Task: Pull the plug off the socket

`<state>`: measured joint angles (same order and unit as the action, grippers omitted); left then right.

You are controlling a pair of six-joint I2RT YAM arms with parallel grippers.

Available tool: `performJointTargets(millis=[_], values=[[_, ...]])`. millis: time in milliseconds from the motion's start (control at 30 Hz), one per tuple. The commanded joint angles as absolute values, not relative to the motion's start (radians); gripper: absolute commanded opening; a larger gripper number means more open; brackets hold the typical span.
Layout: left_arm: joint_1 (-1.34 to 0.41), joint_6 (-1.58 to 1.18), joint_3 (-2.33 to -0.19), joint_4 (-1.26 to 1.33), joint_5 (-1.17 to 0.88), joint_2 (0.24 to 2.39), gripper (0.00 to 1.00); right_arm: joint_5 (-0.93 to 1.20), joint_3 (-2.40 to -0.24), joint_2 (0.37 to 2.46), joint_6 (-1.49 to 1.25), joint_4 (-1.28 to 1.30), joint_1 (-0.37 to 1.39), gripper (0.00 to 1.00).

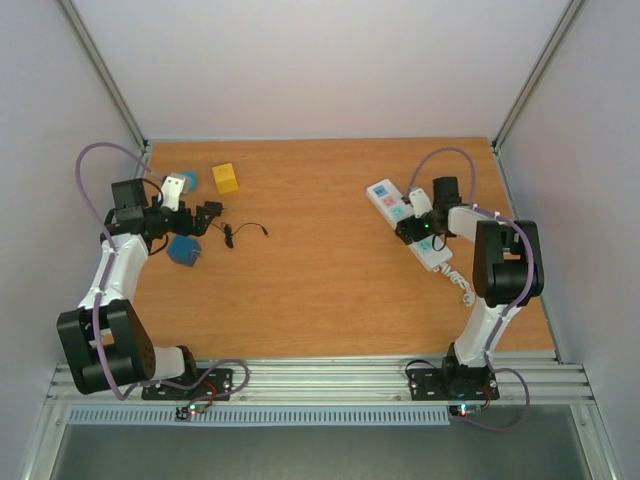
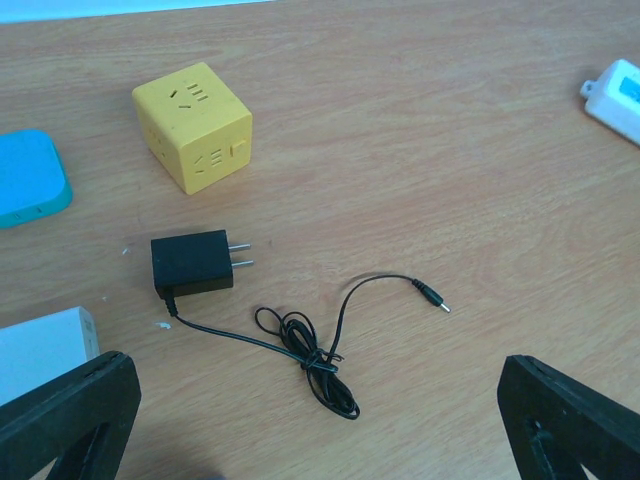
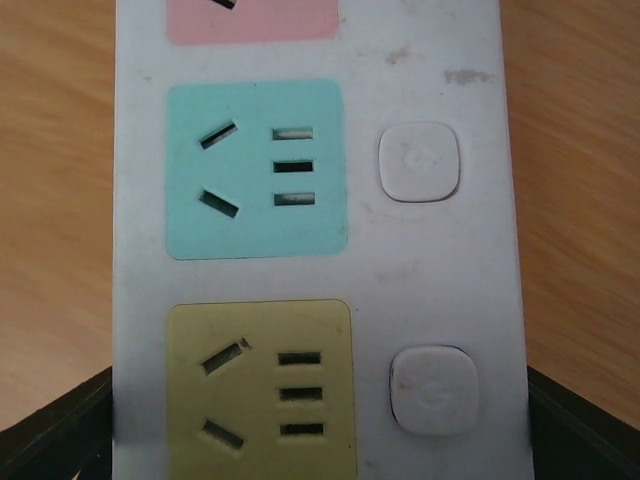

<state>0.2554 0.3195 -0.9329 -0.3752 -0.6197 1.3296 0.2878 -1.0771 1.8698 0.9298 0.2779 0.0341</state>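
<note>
The socket, a long white power strip (image 1: 392, 203), lies at the right of the table. In the right wrist view its pink, green (image 3: 255, 170) and yellow (image 3: 260, 390) outlet faces are all empty. My right gripper (image 3: 320, 440) straddles the strip, with a finger pressed against each long side (image 1: 412, 228). The plug, a black adapter (image 2: 192, 263) with two bare prongs, lies loose on the table with its thin bundled cord (image 2: 310, 350). It also shows in the top view (image 1: 229, 237). My left gripper (image 2: 320, 440) hovers over the cord, wide open and empty (image 1: 208, 214).
A yellow cube socket (image 2: 195, 125) stands beyond the adapter. A blue block (image 2: 30, 178) and a white box (image 2: 45, 350) lie at the left. Another blue block (image 1: 184, 250) sits near the left arm. The strip's coiled white cord (image 1: 462, 285) trails toward the right arm.
</note>
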Motion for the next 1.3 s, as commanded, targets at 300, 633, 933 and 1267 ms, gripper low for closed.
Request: performJointTargets(millis=[300, 633, 933, 1267], values=[[0.252, 0.284, -0.977, -0.318, -0.616, 1.364, 1.00, 0.218, -1.103, 1.916, 0.733, 0.235, -0.243, 0.75], [0.252, 0.309, -1.040, -0.390, -0.590, 1.447, 1.00, 0.282, -1.148, 1.825, 0.689, 0.242, -0.298, 0.99], [0.252, 0.341, -1.251, -0.527, -0.512, 1.533, 1.00, 0.472, -1.331, 1.740, 0.599, 0.369, -0.295, 0.98], [0.250, 0.236, -1.307, -0.424, -0.491, 1.501, 1.00, 0.725, -1.279, 1.563, 0.350, 0.275, -0.218, 0.99]])
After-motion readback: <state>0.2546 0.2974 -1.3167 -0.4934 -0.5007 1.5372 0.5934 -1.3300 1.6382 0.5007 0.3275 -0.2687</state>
